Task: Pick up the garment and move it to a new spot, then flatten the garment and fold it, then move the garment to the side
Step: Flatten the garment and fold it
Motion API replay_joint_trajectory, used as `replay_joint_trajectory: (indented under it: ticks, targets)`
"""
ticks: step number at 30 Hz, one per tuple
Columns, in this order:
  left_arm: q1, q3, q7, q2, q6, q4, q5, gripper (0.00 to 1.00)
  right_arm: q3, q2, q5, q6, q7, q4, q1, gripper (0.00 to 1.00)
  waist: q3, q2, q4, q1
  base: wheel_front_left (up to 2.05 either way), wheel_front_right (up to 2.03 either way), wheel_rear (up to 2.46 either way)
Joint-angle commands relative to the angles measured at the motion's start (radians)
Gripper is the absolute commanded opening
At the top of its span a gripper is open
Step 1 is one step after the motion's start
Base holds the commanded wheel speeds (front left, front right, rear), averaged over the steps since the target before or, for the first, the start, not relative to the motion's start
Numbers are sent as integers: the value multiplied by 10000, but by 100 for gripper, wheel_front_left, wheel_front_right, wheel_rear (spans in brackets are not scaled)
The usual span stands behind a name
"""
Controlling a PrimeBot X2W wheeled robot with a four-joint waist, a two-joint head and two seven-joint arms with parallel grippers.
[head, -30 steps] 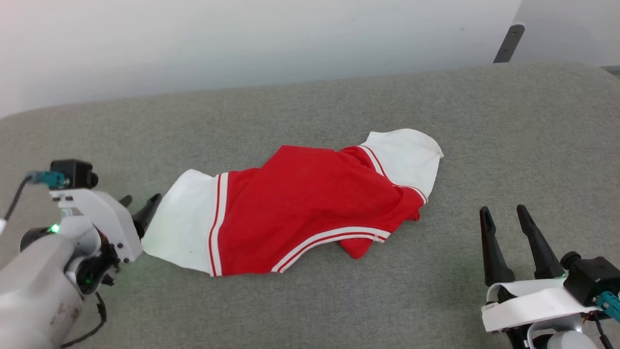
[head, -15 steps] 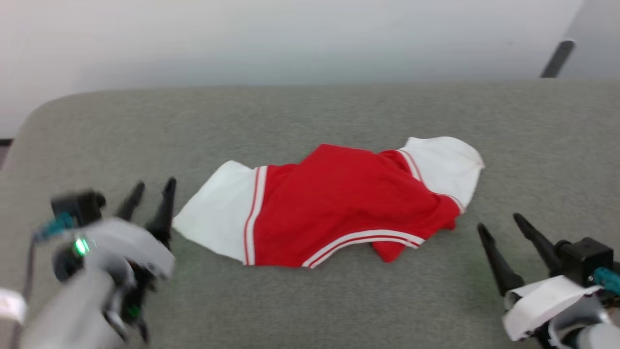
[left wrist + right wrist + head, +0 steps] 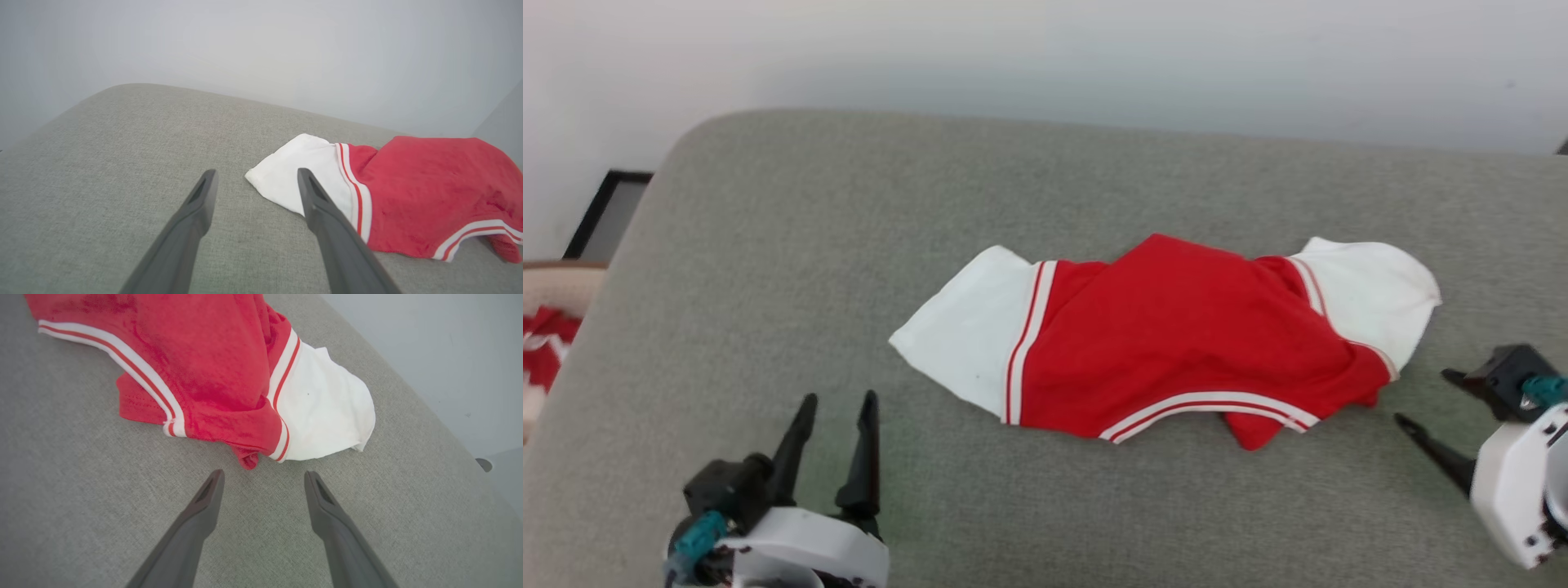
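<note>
— Where is the garment on your screen?

— I see the crumpled red jersey T-shirt [image 3: 1176, 343] with white sleeves and red-and-white striped trim. It lies across the middle of the grey woven-fabric worktop [image 3: 809, 229], with one white sleeve toward each arm.

— And the fingers?

— My left fingers [image 3: 864, 445] are spread apart and hold nothing. They sit near the left sleeve but clear of it, pointing up the worktop. My right fingers [image 3: 1433, 447] are also apart and empty. On the right wrist view they point at the right sleeve and a bunched red corner just ahead, without touching the cloth.
</note>
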Motion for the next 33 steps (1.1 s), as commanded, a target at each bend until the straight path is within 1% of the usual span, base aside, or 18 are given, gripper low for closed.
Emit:
replay_joint_trajectory:
  ticks: [1, 3, 5, 9, 12, 15, 17, 19, 22, 23, 25, 27, 29, 31, 32, 33]
  targets:
    - [131, 108, 3, -127, -83, -82, 147, 100, 339, -243, 186, -10, 62, -97, -346, 100, 274, 0, 274, 0, 0, 0, 0]
    - [258, 391, 3, -393, -217, -152, 392, 100, 1167, -897, 543, -10, 187, -165, -932, 100, 413, 0, 367, 0, 0, 0, 0]
    - [315, 618, 2, -651, -396, -168, 604, 100, 1920, -1450, 571, -10, 303, -108, -1660, 100, 567, 0, 461, 0, 0, 0, 0]
    - [226, 1008, 2, -1057, -773, -56, 921, 100, 3300, -1973, 661, -10, 197, 343, -3101, 100, 895, 0, 613, 0, 0, 0, 0]
    - [71, 1226, 2, -1333, -1048, 32, 1173, 100, 4268, -2040, 556, -10, 24, 767, -4117, 100, 1153, 0, 738, 0, 0, 0, 0]
    - [-57, 1464, 2, -1579, -1278, 113, 1356, 100, 5439, -1901, 547, -10, -139, 1170, -5030, 100, 1427, 0, 800, 0, 0, 0, 0]
    - [-134, 1575, 2, -1740, -1419, 148, 1463, 100, 6002, -1810, 373, -10, -168, 1406, -5662, 100, 1593, 0, 831, 0, 0, 0, 0]
    - [-223, 1676, 2, -1859, -1542, 180, 1558, 100, 6287, -1705, 316, -10, -104, 1619, -5885, 100, 1702, 0, 887, 0, 0, 0, 0]
    - [-303, 1806, 2, -2024, -1683, 201, 1695, 100, 6379, -1625, 187, -10, 11, 1771, -5881, 100, 1794, 0, 959, 0, 0, 0, 0]
    - [-331, 1843, 2, -2064, -1721, 206, 1730, 100, 6390, -1619, 128, -10, 72, 1756, -5734, 80, 1810, 0, 982, 0, 0, 0, 0]
    - [-421, 1824, 2, -2071, -1809, 181, 1787, 100, 6413, -1650, 174, -8, 132, 1670, -5568, 0, 1830, 0, 997, 0, 0, 0, 0]
    - [-585, 1721, 1, -1815, -1878, 151, 1903, 100, 6425, -1685, 202, -7, 245, 1525, -5484, 0, 1820, 0, 973, 0, 0, 0, 0]
    - [-819, 1489, 1, -1345, -1924, 206, 2093, 100, 6405, -1719, 280, -8, 251, 1420, -5571, 0, 1759, 0, 926, 0, 0, 0, 0]
    - [-1248, 997, 104, -642, -1959, 264, 2312, 100, 6396, -1704, 338, -8, 205, 1350, -5687, 0, 1713, 0, 862, 0, 0, 0, 0]
    - [-1520, 541, 336, -240, -1947, 240, 2217, 100, 6396, -1674, 342, -8, 211, 1300, -5750, 0, 1707, 0, 820, 0, 0, 0, 0]
    - [-1781, -115, 751, 260, -1952, 191, 2065, 100, 6390, -1645, 346, -8, 227, 1253, -5828, 0, 1712, 0, 778, 0, 0, 0, 0]
